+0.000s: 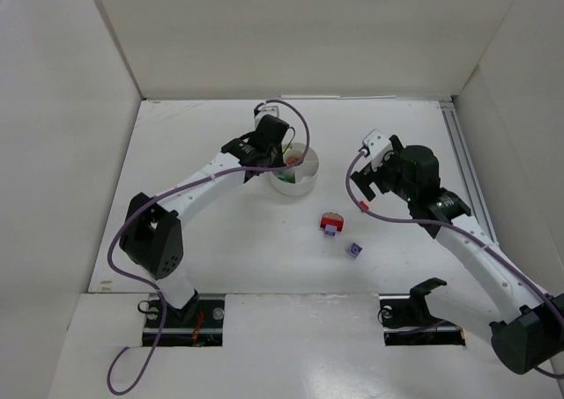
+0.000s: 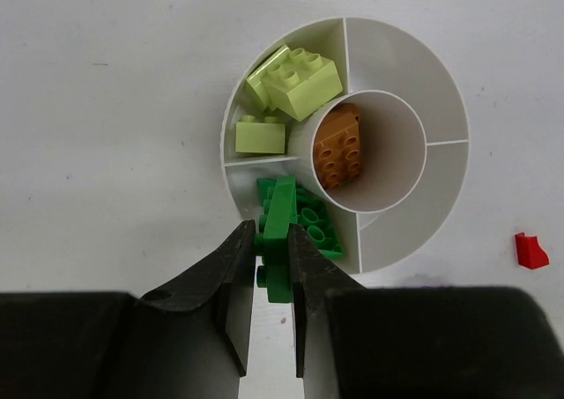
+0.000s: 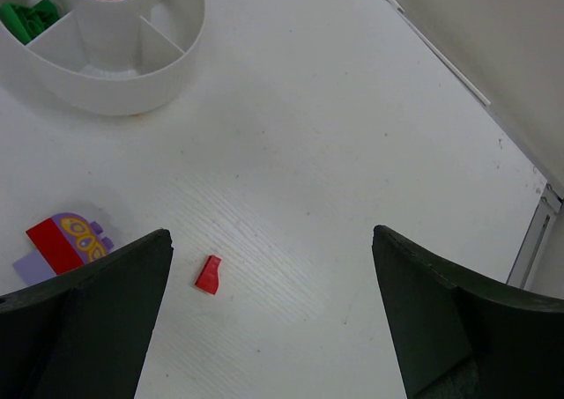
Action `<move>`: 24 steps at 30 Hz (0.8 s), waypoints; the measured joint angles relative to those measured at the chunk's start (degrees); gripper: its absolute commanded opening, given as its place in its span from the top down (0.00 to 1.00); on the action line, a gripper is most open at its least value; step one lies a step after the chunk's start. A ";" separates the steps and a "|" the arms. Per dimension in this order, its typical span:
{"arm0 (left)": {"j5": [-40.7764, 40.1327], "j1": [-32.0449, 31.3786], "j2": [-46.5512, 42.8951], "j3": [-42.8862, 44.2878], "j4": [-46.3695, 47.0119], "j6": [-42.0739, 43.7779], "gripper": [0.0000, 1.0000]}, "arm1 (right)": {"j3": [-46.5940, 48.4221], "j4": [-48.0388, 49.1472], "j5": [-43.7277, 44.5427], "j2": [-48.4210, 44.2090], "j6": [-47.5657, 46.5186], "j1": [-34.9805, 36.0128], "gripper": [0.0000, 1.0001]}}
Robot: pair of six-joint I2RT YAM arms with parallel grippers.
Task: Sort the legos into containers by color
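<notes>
White table [image 1: 247,240], left pincer [image 2: 271,233] clamping dark green lego [image 2: 282,205] over dish [image 2: 397,55] rim, right pincer [image 3: 271,236] spread

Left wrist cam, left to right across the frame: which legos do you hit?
Small lime brick → orange-brown brick → red piece on the table. Skipped because they overlap sideways: big lime brick, dark green brick in the left gripper, dark green pile beside it.
</notes>
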 measured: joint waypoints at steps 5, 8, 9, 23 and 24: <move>-0.04 0.00 1.84 1.42 -1.20 -0.22 1.00 | -0.20 -0.66 0.02 0.00 0.13 -0.26 0.00; -0.02 0.00 3.26 3.08 -1.77 -0.35 0.94 | -0.22 -0.92 0.20 0.00 0.33 -0.26 0.00; -0.04 0.00 3.63 3.45 -1.90 -0.42 0.90 | -0.22 -0.92 0.26 0.00 0.37 -0.26 0.00; -0.02 0.00 -1.09 1.66 -2.16 -0.81 0.34 | -0.57 -2.99 2.21 1.86 2.43 -0.42 0.00; 0.13 -0.02 -2.14 1.27 -1.88 -0.55 0.28 | -0.68 -3.26 2.54 1.88 2.93 -0.48 0.00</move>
